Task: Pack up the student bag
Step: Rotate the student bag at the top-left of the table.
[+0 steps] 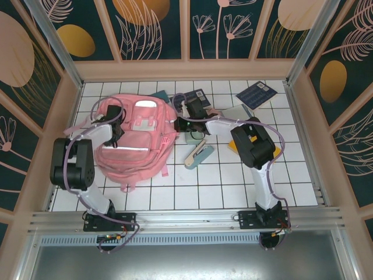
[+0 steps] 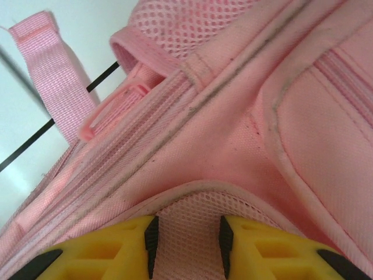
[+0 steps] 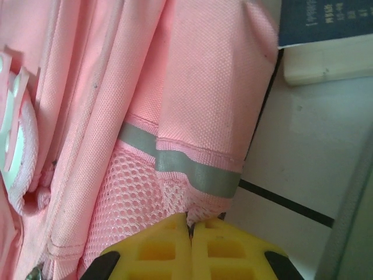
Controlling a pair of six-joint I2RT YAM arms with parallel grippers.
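Table (image 1: 221, 186): white tiles with dark grout lines.
Wall panels (image 1: 151, 29): dark teal, printed with orange discs and pale plant outlines.
Dark blue booklet (image 1: 260, 93): lay flat and skewed at the far right of the tiles, apart from the rest.
Second dark blue book (image 1: 200, 94): far centre, partly covered, with a pale page edge (image 3: 326, 61).
Cream-and-teal stapler (image 1: 197, 155): oblong, lay diagonally near the centre.
Small pale green item (image 1: 192, 139): just beyond the stapler.
Orange piece (image 1: 276, 153): mostly hidden.
Metal rail (image 1: 192, 217): ran along the near edge.
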